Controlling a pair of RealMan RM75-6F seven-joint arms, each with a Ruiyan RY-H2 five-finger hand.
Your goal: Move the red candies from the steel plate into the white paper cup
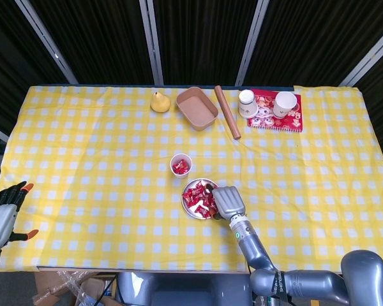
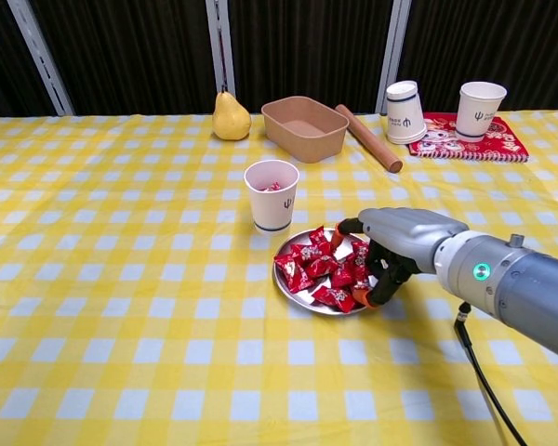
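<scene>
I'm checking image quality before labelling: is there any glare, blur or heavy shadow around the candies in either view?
Head view: even light, sharp, the steel plate small, no strong glare. Chest view: the red candies are crisp, the plate's rim shows only a mild sheen, and the right hand casts a soft shadow beside the plate; the far arm edge looks slightly soft.

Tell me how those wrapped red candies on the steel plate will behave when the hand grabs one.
The red candies look light and loosely heaped, so neighbours will likely shift. Their glossy wrappers probably slip and crinkle between fingers. The shallow steel plate may let some slide off.
</scene>
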